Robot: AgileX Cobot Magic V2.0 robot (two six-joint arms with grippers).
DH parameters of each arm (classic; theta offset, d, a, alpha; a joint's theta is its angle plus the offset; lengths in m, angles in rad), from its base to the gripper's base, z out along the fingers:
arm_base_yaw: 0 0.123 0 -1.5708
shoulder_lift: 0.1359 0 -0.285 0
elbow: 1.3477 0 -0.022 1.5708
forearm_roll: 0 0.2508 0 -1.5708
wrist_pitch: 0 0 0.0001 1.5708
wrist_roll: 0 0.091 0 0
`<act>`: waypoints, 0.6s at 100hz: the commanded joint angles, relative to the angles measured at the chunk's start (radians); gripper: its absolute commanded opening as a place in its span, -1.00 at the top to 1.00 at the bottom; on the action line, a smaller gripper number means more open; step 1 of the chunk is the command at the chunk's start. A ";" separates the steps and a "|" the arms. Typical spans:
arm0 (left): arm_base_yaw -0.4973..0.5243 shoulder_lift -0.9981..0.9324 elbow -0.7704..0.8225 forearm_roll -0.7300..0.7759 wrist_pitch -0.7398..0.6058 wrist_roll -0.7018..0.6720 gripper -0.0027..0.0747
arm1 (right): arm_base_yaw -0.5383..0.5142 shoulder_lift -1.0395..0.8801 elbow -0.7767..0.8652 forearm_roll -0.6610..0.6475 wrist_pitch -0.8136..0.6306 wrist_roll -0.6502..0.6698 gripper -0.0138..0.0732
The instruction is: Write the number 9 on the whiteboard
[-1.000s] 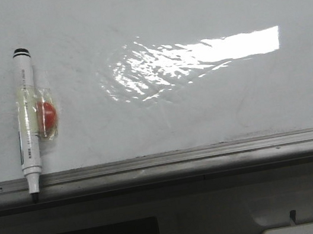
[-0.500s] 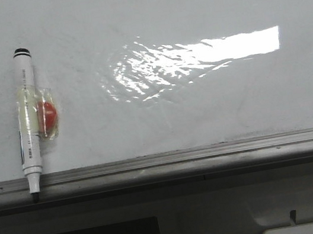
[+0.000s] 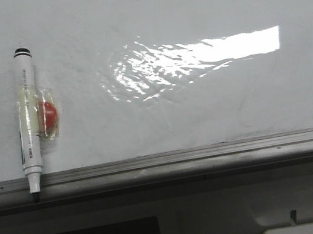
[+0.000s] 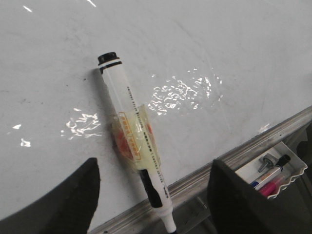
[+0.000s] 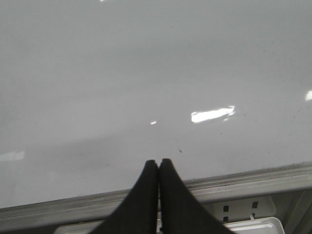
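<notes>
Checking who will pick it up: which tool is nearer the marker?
Left. The left tool hangs open with the marker between its fingers, not touching. The right tool is shut over bare whiteboard, no marker in its view.

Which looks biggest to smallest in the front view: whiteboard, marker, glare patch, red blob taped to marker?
1. whiteboard
2. glare patch
3. marker, similar in length to the glare but much thinner
4. red blob

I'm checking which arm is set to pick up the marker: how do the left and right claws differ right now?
The left claw is open, its fingers apart; the right claw is shut, fingers touching. The left claw hangs over the marker; the right claw has only bare whiteboard ahead. Both have dark fingers and hold nothing.
</notes>
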 commanded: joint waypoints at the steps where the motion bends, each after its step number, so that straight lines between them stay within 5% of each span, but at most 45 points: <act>1: -0.030 0.054 -0.028 -0.030 -0.153 0.001 -0.20 | -0.004 0.018 -0.033 -0.002 -0.072 -0.010 0.84; 60: -0.088 0.289 -0.028 -0.118 -0.292 -0.045 -0.20 | -0.004 0.018 -0.033 -0.002 -0.072 -0.010 0.84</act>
